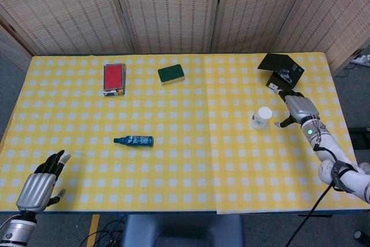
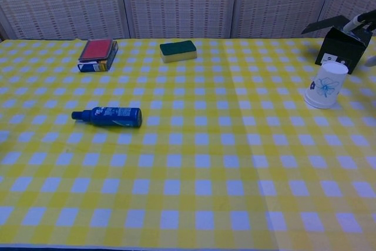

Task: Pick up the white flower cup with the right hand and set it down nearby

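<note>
The white flower cup (image 1: 261,117) (image 2: 325,85) stands upside down on the yellow checked cloth at the right, a blue flower on its side. My right hand (image 1: 297,108) is just to the right of it, fingers spread and holding nothing, a small gap from the cup. Only its fingertips (image 2: 364,19) show at the right edge of the chest view. My left hand (image 1: 39,182) lies open at the table's front left corner, far from the cup.
A black box with an open lid (image 1: 281,72) (image 2: 343,44) stands close behind the cup and hand. A blue bottle (image 1: 134,140) lies mid-left. A green sponge (image 1: 171,74) and a red-topped box (image 1: 114,78) sit at the back.
</note>
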`<move>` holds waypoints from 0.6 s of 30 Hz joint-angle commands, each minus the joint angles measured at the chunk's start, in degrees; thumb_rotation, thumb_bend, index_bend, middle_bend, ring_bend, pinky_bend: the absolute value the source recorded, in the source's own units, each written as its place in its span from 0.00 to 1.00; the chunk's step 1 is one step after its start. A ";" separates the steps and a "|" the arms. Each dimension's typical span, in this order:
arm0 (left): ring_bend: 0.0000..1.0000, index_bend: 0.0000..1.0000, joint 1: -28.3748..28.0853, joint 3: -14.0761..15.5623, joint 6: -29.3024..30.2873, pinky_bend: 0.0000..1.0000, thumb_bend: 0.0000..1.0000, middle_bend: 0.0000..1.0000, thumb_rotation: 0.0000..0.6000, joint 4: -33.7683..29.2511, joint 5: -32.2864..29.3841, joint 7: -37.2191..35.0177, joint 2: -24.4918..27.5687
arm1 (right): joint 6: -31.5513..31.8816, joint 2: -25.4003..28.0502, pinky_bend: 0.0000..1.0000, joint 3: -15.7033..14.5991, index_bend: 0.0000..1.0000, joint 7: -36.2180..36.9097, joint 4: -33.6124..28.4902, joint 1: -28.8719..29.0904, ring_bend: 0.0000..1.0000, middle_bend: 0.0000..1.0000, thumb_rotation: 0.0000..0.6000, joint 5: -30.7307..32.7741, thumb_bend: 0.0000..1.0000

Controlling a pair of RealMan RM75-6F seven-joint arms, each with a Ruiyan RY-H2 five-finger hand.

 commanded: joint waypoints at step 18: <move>0.00 0.04 -0.14 -0.12 0.11 0.23 0.32 0.00 1.00 0.38 -0.49 -0.46 0.11 | -3.37 -7.22 0.00 -3.33 0.12 3.39 9.27 3.47 0.00 0.00 1.00 -0.80 0.22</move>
